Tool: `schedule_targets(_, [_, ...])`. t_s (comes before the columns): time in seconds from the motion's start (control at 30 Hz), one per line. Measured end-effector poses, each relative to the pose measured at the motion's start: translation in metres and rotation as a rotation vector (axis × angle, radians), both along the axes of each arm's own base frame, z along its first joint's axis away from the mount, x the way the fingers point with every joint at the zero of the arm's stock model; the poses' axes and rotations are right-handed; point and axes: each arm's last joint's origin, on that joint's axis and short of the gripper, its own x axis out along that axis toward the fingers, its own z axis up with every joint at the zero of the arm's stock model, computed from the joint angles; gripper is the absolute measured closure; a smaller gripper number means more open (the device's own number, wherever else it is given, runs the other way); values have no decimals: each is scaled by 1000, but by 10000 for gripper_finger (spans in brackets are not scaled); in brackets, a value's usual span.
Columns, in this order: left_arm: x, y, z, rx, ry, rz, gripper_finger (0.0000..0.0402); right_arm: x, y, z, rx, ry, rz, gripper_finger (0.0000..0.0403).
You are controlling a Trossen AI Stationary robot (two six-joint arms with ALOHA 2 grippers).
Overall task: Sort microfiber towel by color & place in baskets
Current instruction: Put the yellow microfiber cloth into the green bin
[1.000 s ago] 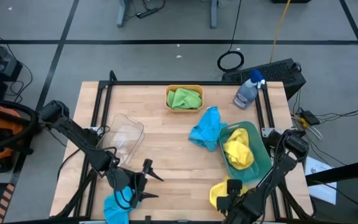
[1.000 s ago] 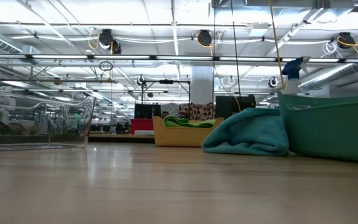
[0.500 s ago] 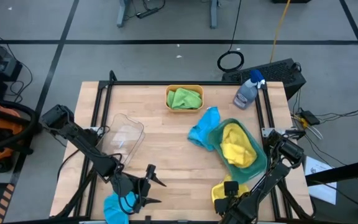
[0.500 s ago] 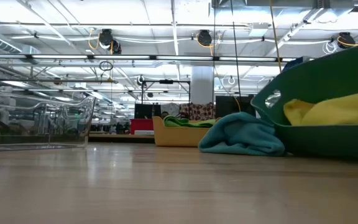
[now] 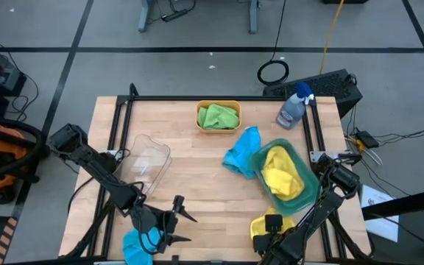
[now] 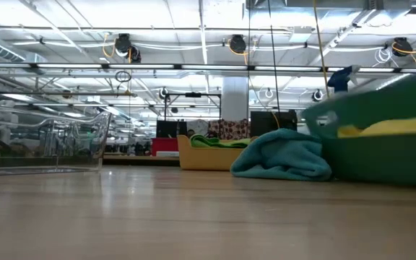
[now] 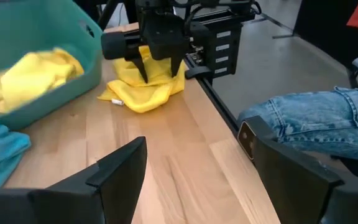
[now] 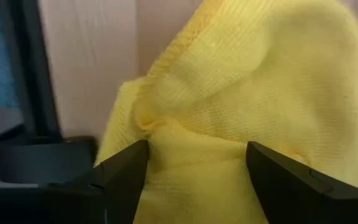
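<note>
Greens sit in the orange-yellow basket (image 5: 218, 107) and one yellow in the teal basket (image 5: 309, 193); both blues and the yellow towel (image 5: 259, 225) under the open right gripper (image 5: 273, 227) remain, left gripper (image 5: 174, 221) open.

premises: a large industrial robotics lab or workshop. grey concrete floor (image 5: 197, 66) marked with dark tape lines; open ceiling with pipework, cable runs and strip lighting (image 6: 215, 29); loose cables (image 5: 274, 71) on the floor; wooden work table (image 5: 182, 184) in a metal frame.
</note>
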Motion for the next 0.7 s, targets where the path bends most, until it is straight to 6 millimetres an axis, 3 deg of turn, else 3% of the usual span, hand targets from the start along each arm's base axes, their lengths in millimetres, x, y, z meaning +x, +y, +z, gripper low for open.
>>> schedule_targets(0.2, [0,0,0,1,1,-1,104,6,3,29,-18,-1,-30,138])
schedule_targets(0.4, [0,0,0,3,2,-1,104,8,6,45,-17,-18,62,138])
schedule_targets(0.53, [0,0,0,3,1,-1,104,9,8,39,-28,-7,141,138])
schedule_targets(0.7, [0,0,0,4,2,-1,104,19,10,7,-71,50,240,138])
